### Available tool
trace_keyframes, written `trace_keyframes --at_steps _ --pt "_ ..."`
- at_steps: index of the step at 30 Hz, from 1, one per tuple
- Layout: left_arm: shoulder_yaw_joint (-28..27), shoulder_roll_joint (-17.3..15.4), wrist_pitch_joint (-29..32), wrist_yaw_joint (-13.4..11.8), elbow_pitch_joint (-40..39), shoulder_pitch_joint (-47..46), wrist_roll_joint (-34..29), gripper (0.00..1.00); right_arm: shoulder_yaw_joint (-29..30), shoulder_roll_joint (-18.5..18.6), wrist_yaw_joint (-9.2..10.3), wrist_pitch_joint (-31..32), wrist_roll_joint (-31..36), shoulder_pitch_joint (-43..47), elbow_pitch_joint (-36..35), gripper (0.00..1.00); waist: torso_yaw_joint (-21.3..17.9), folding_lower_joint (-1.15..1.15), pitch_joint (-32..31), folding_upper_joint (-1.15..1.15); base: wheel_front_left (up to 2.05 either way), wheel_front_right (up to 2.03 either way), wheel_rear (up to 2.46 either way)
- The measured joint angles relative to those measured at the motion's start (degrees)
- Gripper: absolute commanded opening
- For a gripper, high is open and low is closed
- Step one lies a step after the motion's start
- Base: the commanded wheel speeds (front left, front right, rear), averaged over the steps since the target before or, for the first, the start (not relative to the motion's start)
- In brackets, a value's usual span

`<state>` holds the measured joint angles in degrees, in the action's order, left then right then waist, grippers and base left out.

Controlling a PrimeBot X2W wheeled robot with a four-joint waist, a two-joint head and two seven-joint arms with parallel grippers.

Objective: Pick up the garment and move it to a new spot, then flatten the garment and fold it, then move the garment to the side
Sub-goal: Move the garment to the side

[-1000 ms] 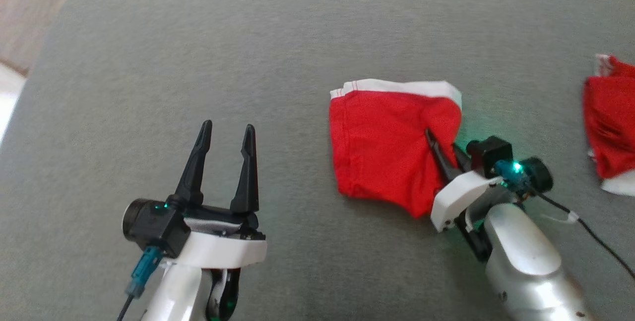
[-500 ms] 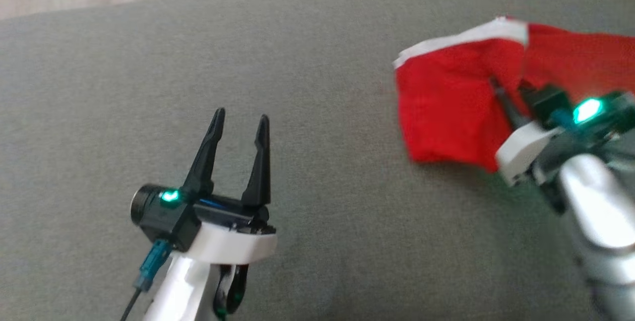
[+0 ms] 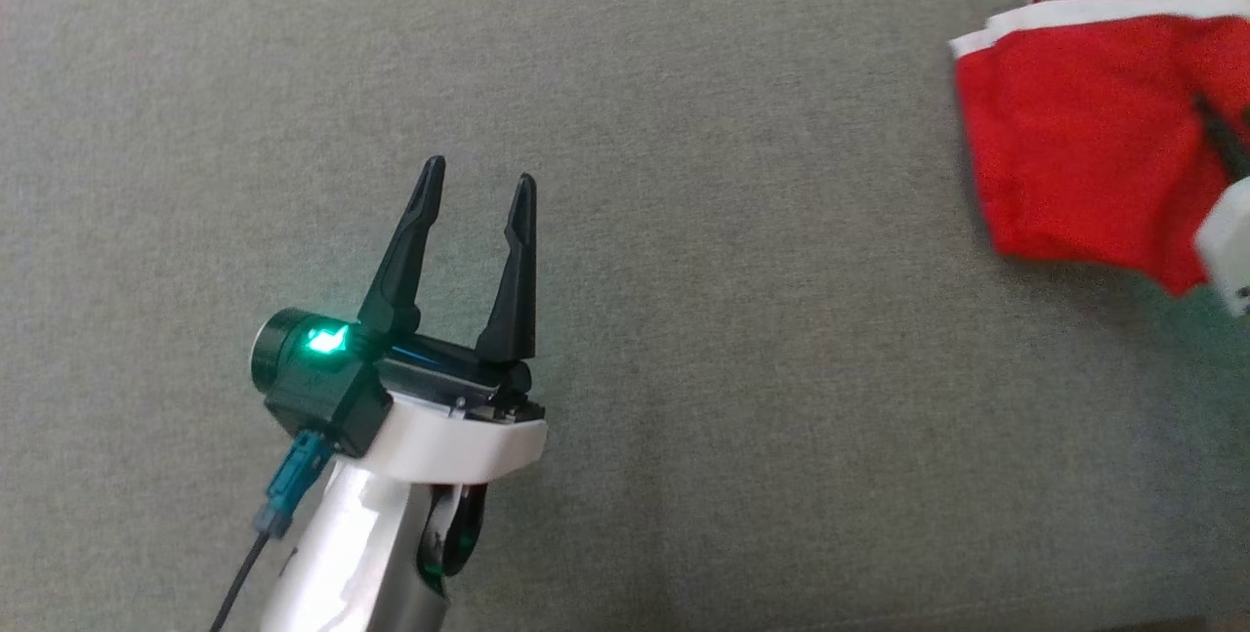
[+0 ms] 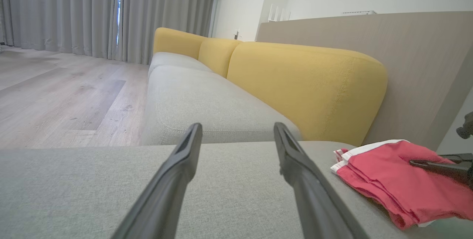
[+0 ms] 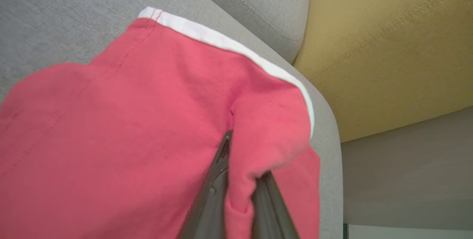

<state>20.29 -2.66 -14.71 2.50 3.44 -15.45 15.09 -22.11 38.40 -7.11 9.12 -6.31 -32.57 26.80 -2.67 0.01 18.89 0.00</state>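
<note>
Nearest in the head view, the left gripper is seen over the grey seat cushion, its two dark fingers spread wide and nothing between them. No cloth is touched by it.

Further off, at the right edge of that view, the red garment is seen as a compact folded bundle with a white band along its far side. It is gripped by the right gripper, whose fingers are clamped on a pinch of the red cloth near the bundle's right side. In the left wrist view the bundle appears to rest on the seat, close to the cushion's far corner. Beyond it a yellow backrest is seen, then a wooden floor and grey curtains.

A second ago the garment was seen near the middle of the head view; it is now well apart from the left gripper. The whole picture has shifted too, so part of that is the camera's turn: the floor once seen at the upper left is gone. The right gripper's hold is unchanged, and the left has been kept open throughout.

The last step, moving the folded garment aside, is judged to be under way and nearly done; release is not yet made.
</note>
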Motion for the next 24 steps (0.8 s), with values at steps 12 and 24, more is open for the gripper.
trace_keyframes --at_steps 12,24 --pt "-0.02 0.01 0.0 0.1 -0.23 -1.7 0.32 1.0 0.46 8.7 0.0 5.6 -3.2 -3.3 0.19 0.0 2.12 0.0 2.97 0.0 0.0 0.0 0.0" --pt "-1.75 0.02 0.0 0.52 -0.11 -1.97 0.27 1.0 7.89 3.87 0.0 8.91 -1.49 -1.74 -0.01 1.0 1.78 -0.01 1.67 0.0 0.0 0.0 0.0"
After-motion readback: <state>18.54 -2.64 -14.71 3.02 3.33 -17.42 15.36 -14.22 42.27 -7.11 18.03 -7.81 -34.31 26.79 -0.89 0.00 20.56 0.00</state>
